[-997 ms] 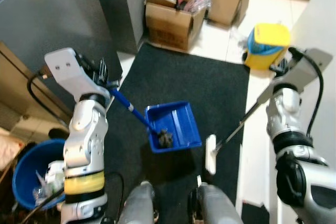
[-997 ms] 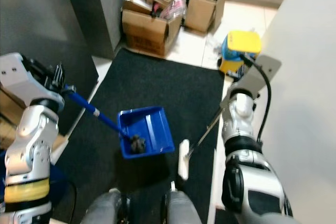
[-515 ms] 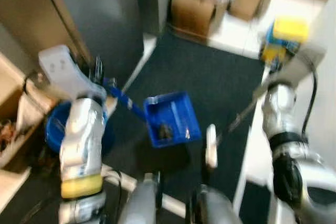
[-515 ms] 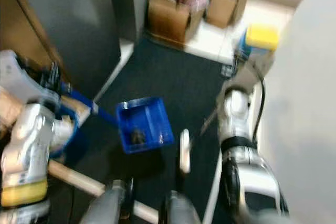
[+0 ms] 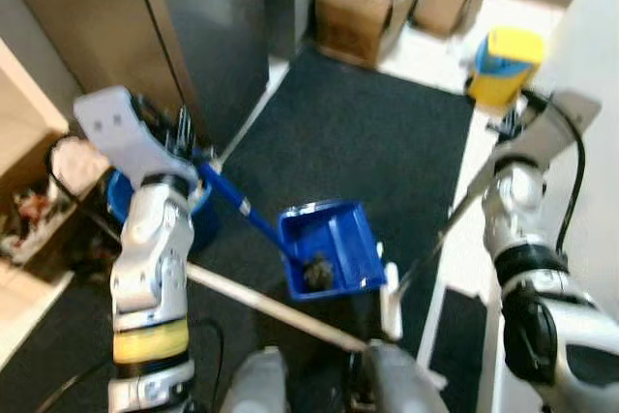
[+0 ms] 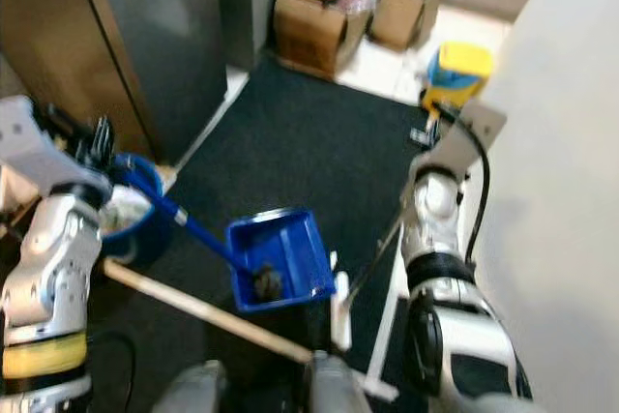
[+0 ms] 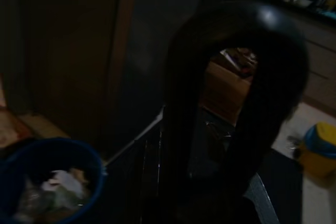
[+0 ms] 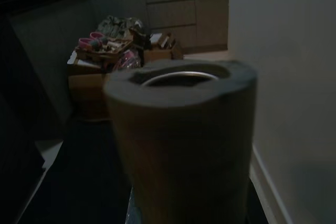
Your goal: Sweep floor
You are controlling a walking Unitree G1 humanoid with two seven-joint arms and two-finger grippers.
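Black mats cover the floor, boxes [image 5: 363, 7] beyond; left pincer [image 5: 189, 147] grips the blue dustpan [image 5: 329, 258].

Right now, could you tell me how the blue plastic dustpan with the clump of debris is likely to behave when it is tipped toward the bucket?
The blue plastic dustpan looks rigid, so it should keep its shape. The dark debris clump sits loose near the handle end and will probably slide out once tilted. The long blue handle may make it swing.

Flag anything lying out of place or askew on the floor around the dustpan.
A pale strip of bare floor shows diagonally between two black mats, passing under the blue dustpan toward the robot's feet. The dustpan itself holds a dark clump of debris, nothing spilled that I can see.
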